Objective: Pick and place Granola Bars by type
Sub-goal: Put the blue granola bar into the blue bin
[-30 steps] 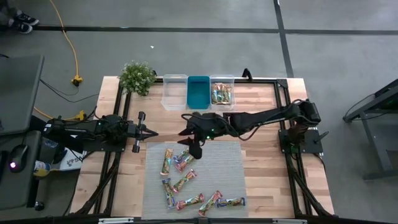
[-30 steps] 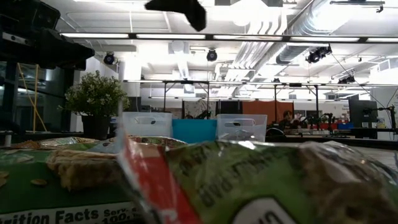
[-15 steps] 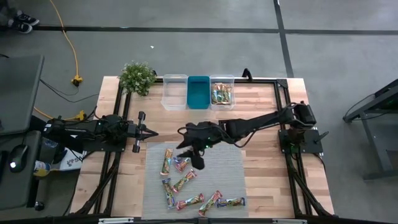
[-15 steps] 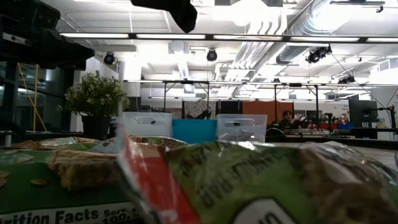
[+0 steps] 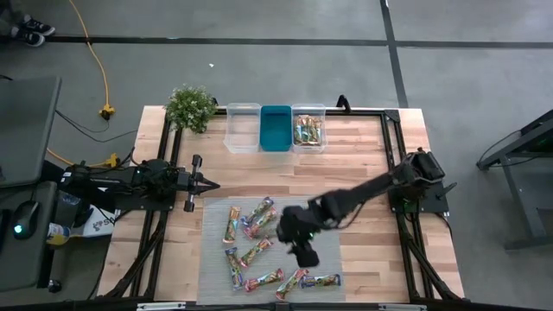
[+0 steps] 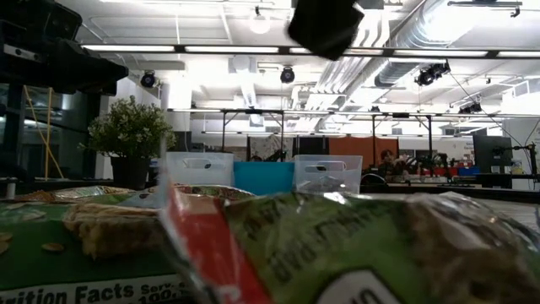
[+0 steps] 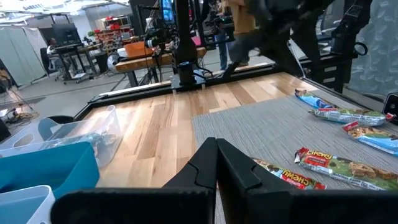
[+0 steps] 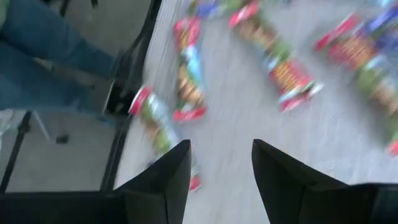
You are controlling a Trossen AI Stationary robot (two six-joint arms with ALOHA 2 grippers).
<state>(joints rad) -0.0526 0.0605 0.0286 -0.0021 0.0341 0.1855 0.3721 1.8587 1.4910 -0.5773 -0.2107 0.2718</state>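
Bars (image 5: 259, 246) are lying scattered on the grey mat (image 5: 324, 233) in the lower centre of the high view, long axes pointing every which way; more are sitting in the clear bin (image 5: 308, 129) at upper centre. Nearest to the right pincer (image 5: 304, 252) are two at the mat's lower edge: one (image 5: 292, 282) just below-left, slanting up to the right, and one (image 5: 320, 280) just below, lying left-right. Right pincer is hanging open and empty over the mat. Left pincer (image 5: 210, 185), fingers together, is waiting at centre left, farther off.
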